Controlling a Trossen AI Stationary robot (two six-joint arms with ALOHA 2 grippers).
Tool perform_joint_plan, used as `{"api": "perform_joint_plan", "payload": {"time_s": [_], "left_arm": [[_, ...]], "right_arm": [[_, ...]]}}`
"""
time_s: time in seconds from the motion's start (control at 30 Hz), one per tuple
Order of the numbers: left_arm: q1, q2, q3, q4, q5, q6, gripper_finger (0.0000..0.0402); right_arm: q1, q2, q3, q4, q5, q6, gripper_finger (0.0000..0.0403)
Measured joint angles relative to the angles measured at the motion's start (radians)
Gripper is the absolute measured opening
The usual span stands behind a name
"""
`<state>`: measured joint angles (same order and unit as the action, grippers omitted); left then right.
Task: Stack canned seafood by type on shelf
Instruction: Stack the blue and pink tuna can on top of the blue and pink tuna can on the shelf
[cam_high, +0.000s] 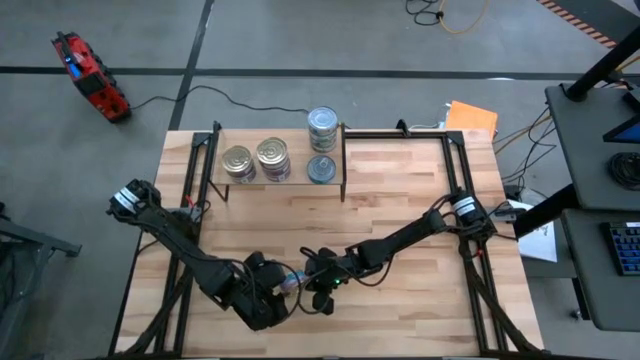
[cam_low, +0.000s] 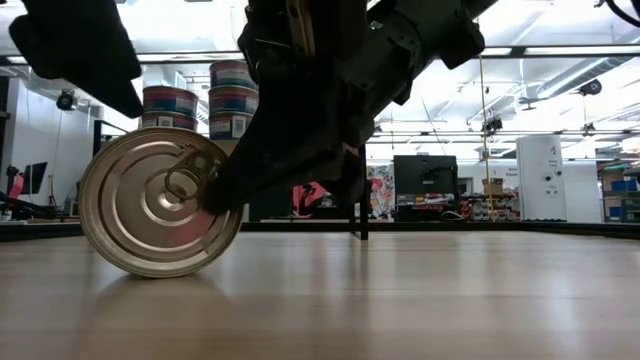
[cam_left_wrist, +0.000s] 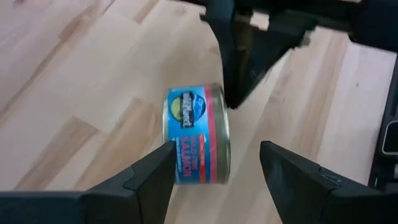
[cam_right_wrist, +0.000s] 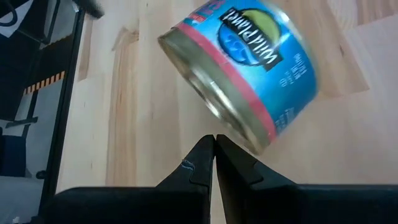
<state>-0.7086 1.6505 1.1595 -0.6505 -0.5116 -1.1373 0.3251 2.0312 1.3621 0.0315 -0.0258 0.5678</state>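
Note:
One canned seafood tin with a blue and pink label stands on its curved wall on the tabletop, and its golden pull-tab lid faces the near edge. My right gripper is shut, its tips at the lid. My left gripper is open by the tin; whether it touches I cannot tell. Other tins sit stacked on the shelf at the far side: golden lids on the left, silver-grey lids on the right. My right gripper meets the tin's lid beside the rim with the tips of its shut fingers. It comes slanting down from the table's right side. The tin stands on edge, its curved wall on the tabletop.
The black frame rails run along the table's left and right sides. Bare tabletop lies between the shelf and both grippers. A red tool and cables lie on the floor beyond the table.

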Motion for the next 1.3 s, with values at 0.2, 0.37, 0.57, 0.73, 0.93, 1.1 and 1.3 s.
{"api": "perform_joint_plan", "payload": {"time_s": [0.2,0.37,0.57,0.73,0.93,1.1,1.3], "left_arm": [[0.002,0.004,-0.011,-0.003,0.043,0.002,0.0267],[0.004,0.005,-0.006,0.002,0.023,0.024,0.0305],[0.004,0.005,-0.008,-0.001,0.023,0.064,0.0317],[0.017,0.021,-0.010,-0.002,-0.014,0.083,0.0317],[0.026,0.067,-0.018,0.002,0.005,0.082,0.0317],[0.033,0.078,-0.027,0.034,0.005,0.090,0.0311],[0.064,0.094,-0.089,0.193,0.041,0.090,0.0294]], "right_arm": [[-0.005,0.000,0.000,0.003,0.001,0.000,0.0009],[-0.005,0.000,0.000,0.003,0.001,0.000,0.0009],[-0.005,0.000,0.000,0.003,0.001,0.000,0.0009],[-0.007,0.000,0.000,0.003,0.001,0.000,0.0009],[-0.008,0.000,0.000,0.001,0.001,0.000,0.0009],[-0.008,0.000,-0.003,0.000,0.001,-0.002,0.0009],[-0.008,0.000,-0.003,-0.008,0.001,-0.003,0.0009]]}}
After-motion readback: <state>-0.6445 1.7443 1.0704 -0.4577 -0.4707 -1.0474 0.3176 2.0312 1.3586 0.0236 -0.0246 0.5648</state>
